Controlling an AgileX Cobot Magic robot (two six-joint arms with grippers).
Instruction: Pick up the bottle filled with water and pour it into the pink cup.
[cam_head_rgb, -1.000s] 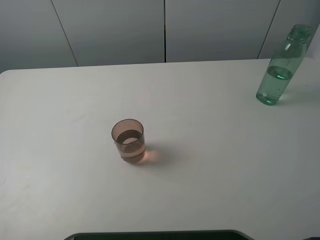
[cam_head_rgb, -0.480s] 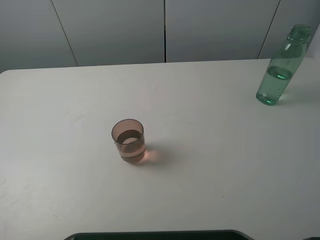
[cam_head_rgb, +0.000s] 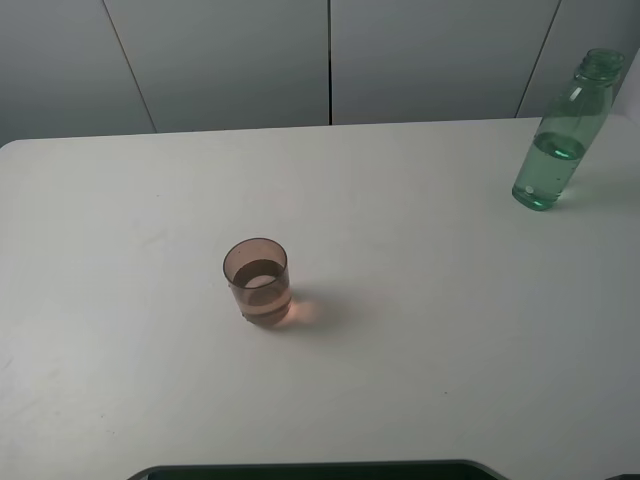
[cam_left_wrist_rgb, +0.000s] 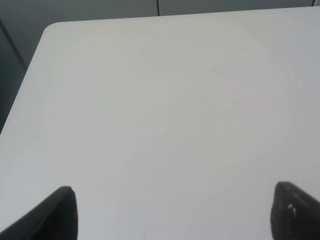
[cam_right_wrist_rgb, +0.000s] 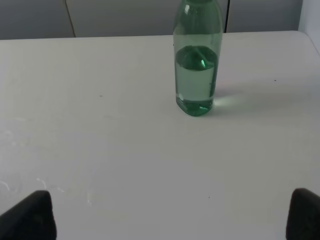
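Both claws, left (cam_left_wrist_rgb: 172, 212) and right (cam_right_wrist_rgb: 170, 215), wide open, empty, above the table (cam_head_rgb: 450, 330).

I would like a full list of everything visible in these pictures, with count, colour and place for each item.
bottle: one, clear green plastic, no cap, partly filled with water, upright at the far right of the table; also seen ahead of the right wrist camera.
pink cup: one, translucent brownish pink, upright near the middle of the table, a little to the left, with some liquid in it.
table: one, white, filling most of every view.
wall panels: grey, behind the table's far edge.
dark edge: one, black, at the near edge of the exterior high view; what it is cannot be told.
left end effector: black fingers wide apart, above bare table.
right end effector: black fingers wide apart, facing the bottle, not touching it.
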